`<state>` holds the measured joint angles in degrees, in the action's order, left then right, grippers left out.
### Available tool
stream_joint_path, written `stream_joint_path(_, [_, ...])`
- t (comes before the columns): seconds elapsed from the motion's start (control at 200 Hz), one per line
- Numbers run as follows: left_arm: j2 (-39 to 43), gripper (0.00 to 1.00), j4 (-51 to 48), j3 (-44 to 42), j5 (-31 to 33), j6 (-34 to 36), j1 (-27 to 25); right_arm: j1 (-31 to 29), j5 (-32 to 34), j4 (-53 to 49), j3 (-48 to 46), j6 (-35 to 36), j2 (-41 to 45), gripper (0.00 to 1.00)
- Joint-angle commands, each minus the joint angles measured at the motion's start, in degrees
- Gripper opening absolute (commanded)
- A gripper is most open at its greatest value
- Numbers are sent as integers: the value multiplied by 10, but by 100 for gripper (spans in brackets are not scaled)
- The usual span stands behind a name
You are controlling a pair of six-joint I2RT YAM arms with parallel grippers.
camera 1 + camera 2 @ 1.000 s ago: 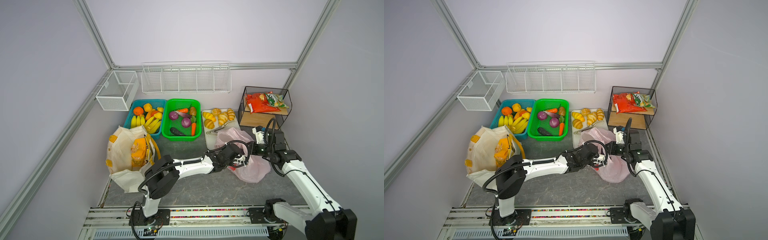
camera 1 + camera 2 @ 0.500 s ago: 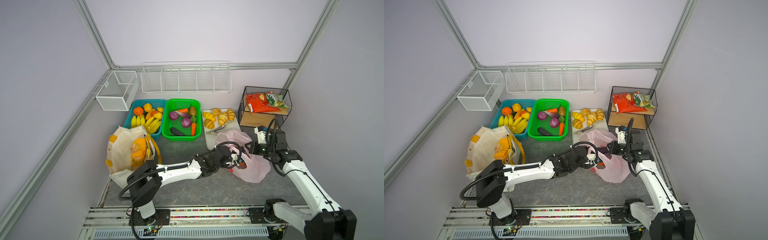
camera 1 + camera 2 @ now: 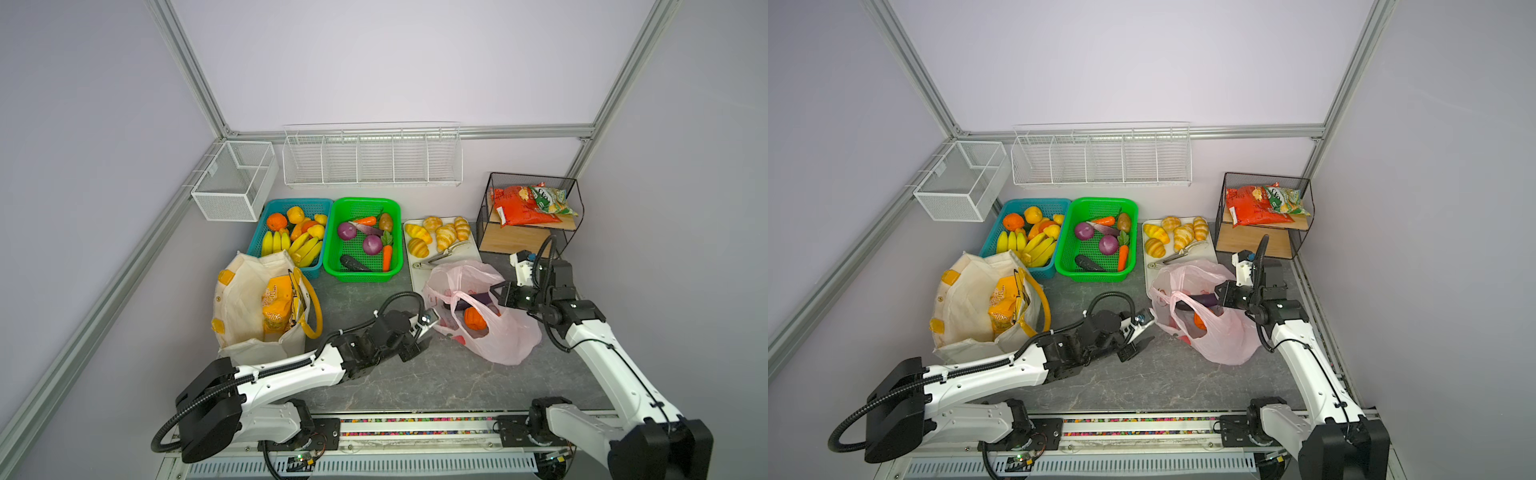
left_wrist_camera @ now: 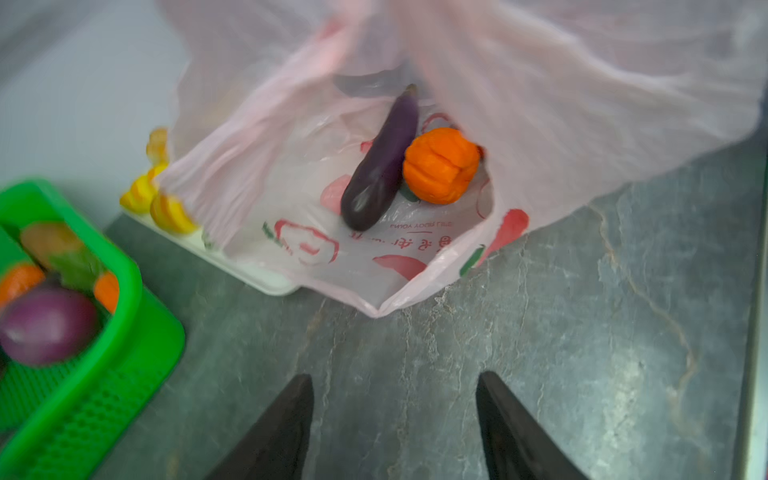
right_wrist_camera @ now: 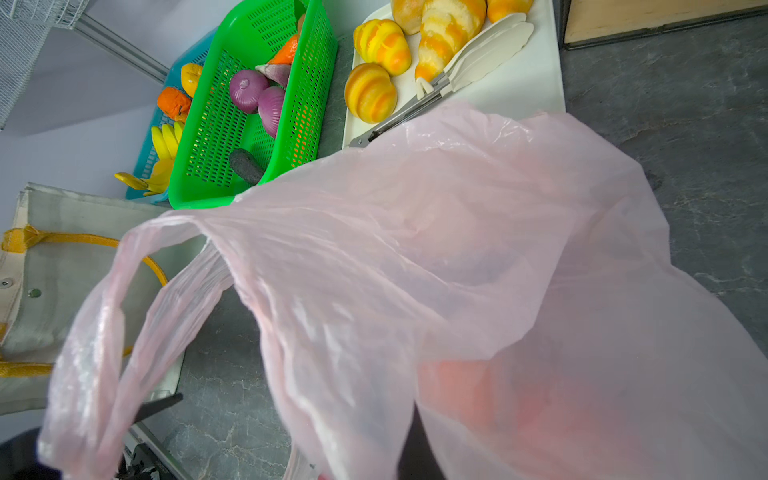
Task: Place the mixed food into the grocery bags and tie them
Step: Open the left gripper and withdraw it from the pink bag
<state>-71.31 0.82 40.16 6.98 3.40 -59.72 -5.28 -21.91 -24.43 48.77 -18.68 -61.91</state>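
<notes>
- Grey marble table (image 3: 457,374): all items sit on it.
- Canvas tote (image 3: 241,307): L side, slumped, mouth open. Orange-yellow snack pkts (image 3: 276,305) stand inside. Yellow handle loops out on the side nearest the L arm.
- Pink bag (image 3: 509,338): R of centre, lying down w/ mouth facing the L arm. Its rear edge overlaps the white tray (image 5: 523,79) w/ the croissants. Upper lip is held up off the table, lower lip flat on it.
- Green basket (image 3: 361,202): behind the bags, betw. blue fruit basket (image 3: 299,203) and tray. Holds 2 purple onions (image 3: 347,230), carrots and a dark long veg.
- Black wire rack (image 3: 511,241): back R corner. Red-orange and green pkts (image 3: 519,205) on its top shelf.
- R gripper (image 3: 496,294): jaws together, pinching the pink film at the bag's upper lip. In R wrist view plastic drapes over the finger and the tips are hidden.
- L gripper (image 4: 395,375): jaws apart, nothing betw. them. Well above bare table just short of the bag mouth, not touching the film.
- Eggplant (image 4: 384,162): inside pink bag, lying lengthwise.
- Pumpkin (image 4: 441,165): inside pink bag, touching the eggplant's side.
</notes>
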Motion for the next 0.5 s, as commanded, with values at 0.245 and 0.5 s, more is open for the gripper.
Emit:
stream_joint_path(0.245, [-171,73,146,57,-71,-469,79,3,-7,16,-9,-7,14,6])
stream_joint_path(0.5, [-286,40,215,111,-165,-489,82,3,-11,24,-9,-9,17,6])
